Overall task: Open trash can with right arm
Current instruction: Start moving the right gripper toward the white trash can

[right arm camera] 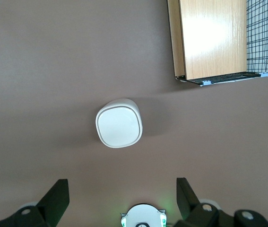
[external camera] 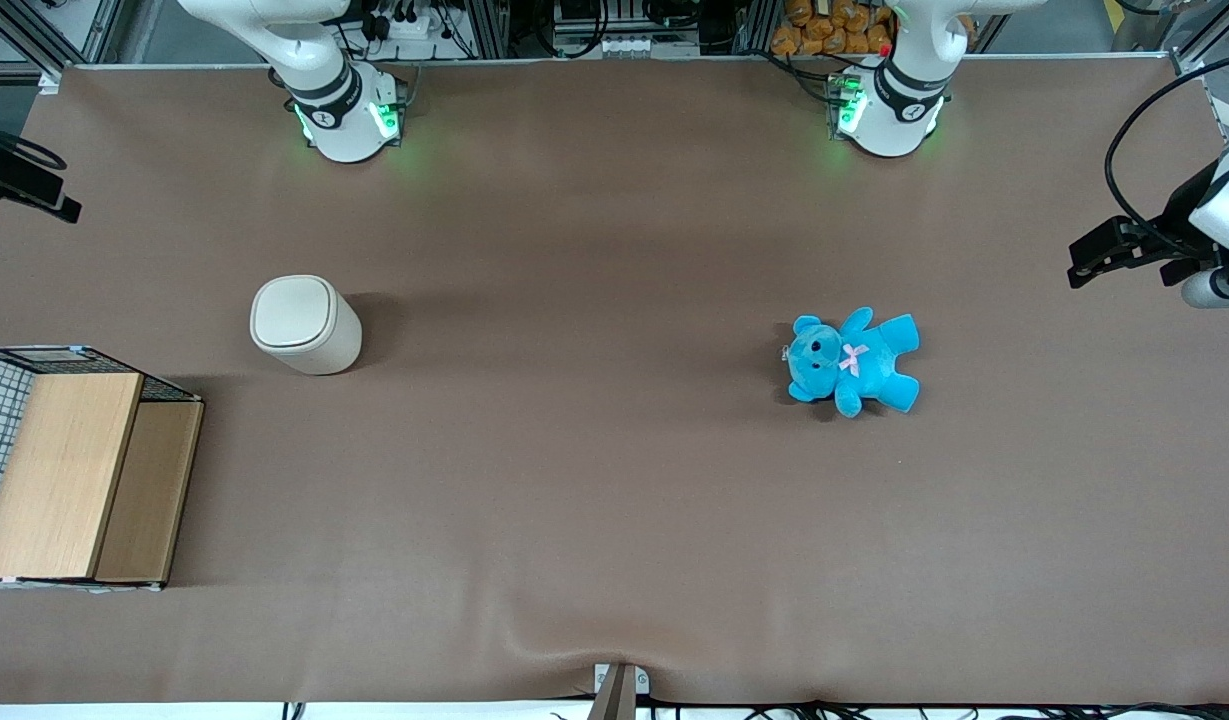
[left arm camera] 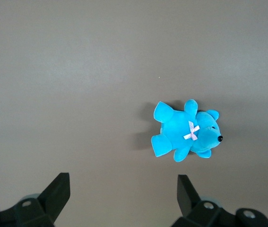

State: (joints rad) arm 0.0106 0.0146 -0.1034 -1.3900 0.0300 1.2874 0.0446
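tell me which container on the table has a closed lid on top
The trash can: its rounded-square lid sits shut, while the wire crate has none. The open gripper hangs above it.

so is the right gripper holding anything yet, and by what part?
Nothing is held. The gripper is open, high above the table, with the trash can below it, lid closed and untouched.

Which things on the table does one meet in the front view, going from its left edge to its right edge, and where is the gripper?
Crate → trash can → teddy bear. The gripper hangs above the table, fingers open, over the closed trash can.
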